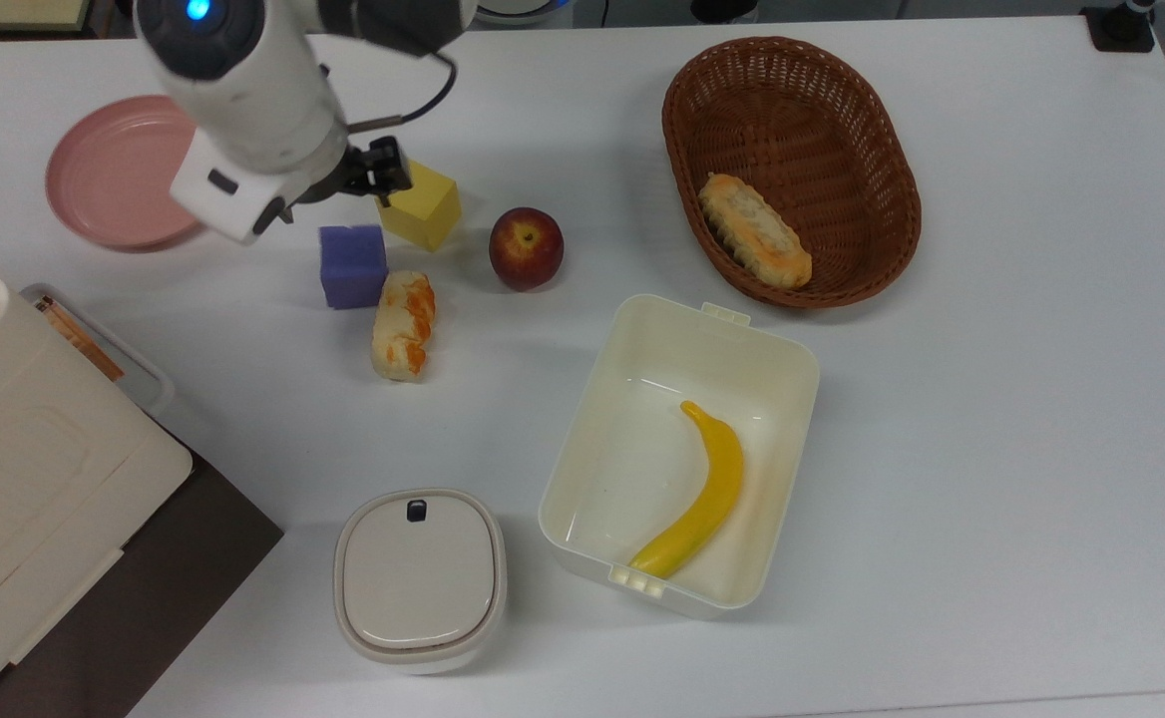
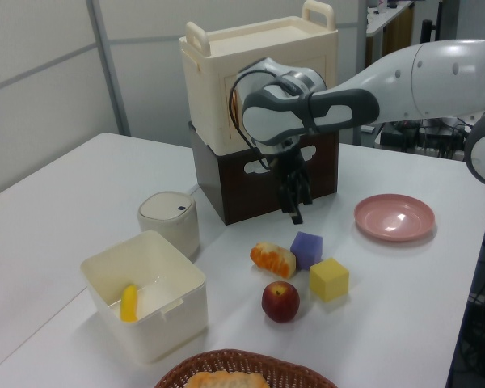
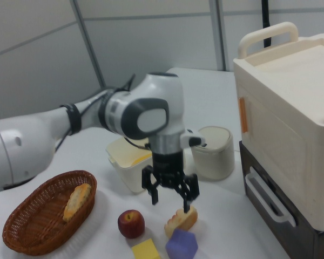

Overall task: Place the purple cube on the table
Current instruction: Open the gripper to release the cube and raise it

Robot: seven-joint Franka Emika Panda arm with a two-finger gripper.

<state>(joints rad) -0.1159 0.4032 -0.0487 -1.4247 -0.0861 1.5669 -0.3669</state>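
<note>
The purple cube (image 1: 353,266) rests on the white table (image 1: 991,419), apart from my gripper. It sits between the yellow cube (image 1: 419,204) and the orange-topped bread roll (image 1: 402,324), close to both. In the left view the purple cube (image 2: 306,249) lies just below my gripper (image 2: 295,204). In the right view my gripper (image 3: 170,199) hangs open above the bread roll, fingers spread with nothing between them. In the top view my gripper (image 1: 380,175) is over the yellow cube's edge.
A pink plate (image 1: 114,170) lies at the top view's left, a red apple (image 1: 526,248) right of the yellow cube. A wicker basket (image 1: 687,130) holds bread. An open cream box (image 1: 802,371) holds a banana. A lidded container (image 1: 418,578) and a cream cabinet (image 1: 34,469) stand nearby.
</note>
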